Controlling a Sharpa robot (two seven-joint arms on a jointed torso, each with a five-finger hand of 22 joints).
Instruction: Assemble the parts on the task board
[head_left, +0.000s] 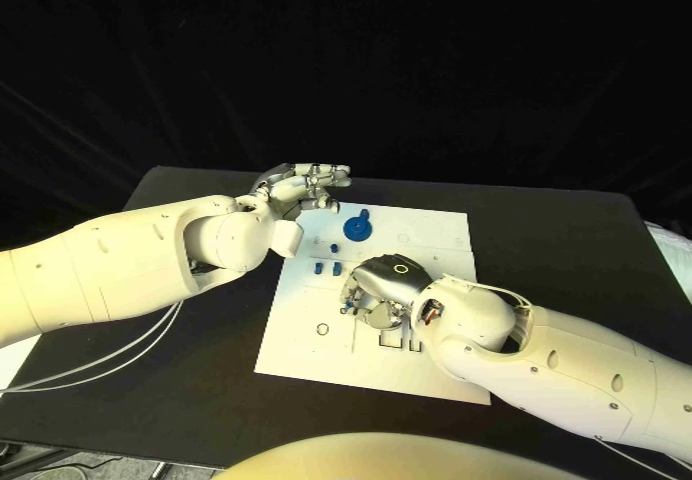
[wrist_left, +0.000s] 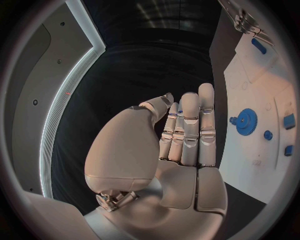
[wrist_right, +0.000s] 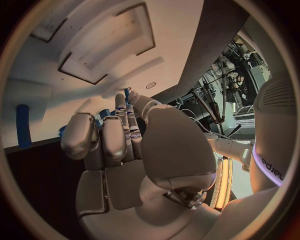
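Note:
The white task board (head_left: 433, 232) lies in the middle of the black table. A blue gear (head_left: 356, 228) sits near its far edge, with small blue parts (head_left: 326, 267) just nearer to me. My left hand (head_left: 303, 186) hovers off the board's far left corner, fingers straight and held together, holding nothing; its wrist view shows the gear (wrist_left: 247, 120) on the board (wrist_left: 262, 85). My right hand (head_left: 378, 295) hovers above the board's middle. In its wrist view the thumb and a finger pinch a small blue part (wrist_right: 127, 92) above the board (wrist_right: 56, 45).
A blue peg (wrist_left: 259, 46) lies at the board's far side, with two blue blocks (wrist_left: 289, 121) and a blue dot (wrist_left: 267, 135) near the gear. Another blue peg (wrist_right: 23, 125) lies near the board's edge. Recessed slots (wrist_right: 106, 47) mark the board. Black table (head_left: 562, 240) surrounds it.

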